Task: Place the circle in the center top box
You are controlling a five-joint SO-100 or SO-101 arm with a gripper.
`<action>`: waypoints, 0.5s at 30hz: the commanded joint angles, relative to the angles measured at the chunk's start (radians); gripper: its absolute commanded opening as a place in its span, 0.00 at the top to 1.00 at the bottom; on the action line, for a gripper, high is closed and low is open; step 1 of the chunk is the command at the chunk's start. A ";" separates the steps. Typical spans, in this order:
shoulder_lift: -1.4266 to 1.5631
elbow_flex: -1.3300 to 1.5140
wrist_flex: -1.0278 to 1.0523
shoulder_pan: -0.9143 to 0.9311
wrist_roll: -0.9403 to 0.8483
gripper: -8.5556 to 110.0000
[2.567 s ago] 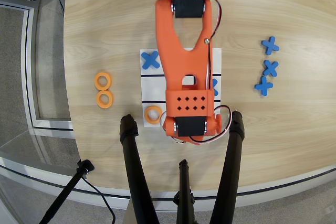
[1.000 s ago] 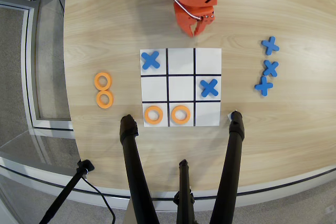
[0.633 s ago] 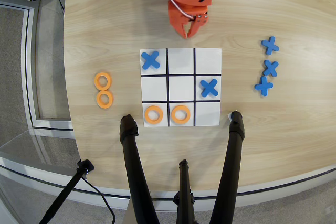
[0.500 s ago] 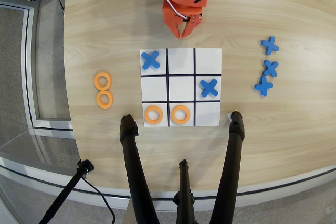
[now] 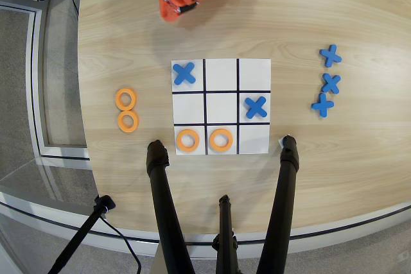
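Note:
An orange ring [image 5: 221, 140] lies flat in the middle cell [image 5: 221, 152] of the grid row nearest the black tripod legs. A second ring [image 5: 187, 140] lies in the cell to its left. Two more identical rings [image 5: 126, 99] [image 5: 128, 121] lie on the table left of the grid. My orange gripper [image 5: 171, 9] is at the far edge of the table, well away from the grid and from every ring. It holds nothing that I can see. From above I cannot tell how its jaws stand.
The white 3x3 grid sheet [image 5: 221, 72] holds blue crosses in its far left cell [image 5: 184, 73] and its right middle cell [image 5: 255, 106]. Three blue crosses [image 5: 329, 83] lie on the table at the right. Black tripod legs [image 5: 166, 210] [image 5: 282, 203] reach over the near edge.

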 commanded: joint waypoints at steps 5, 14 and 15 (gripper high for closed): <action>0.018 0.057 0.008 0.387 0.000 0.93; 0.018 0.057 0.008 0.575 0.000 0.93; 0.018 0.057 0.008 0.572 0.000 0.93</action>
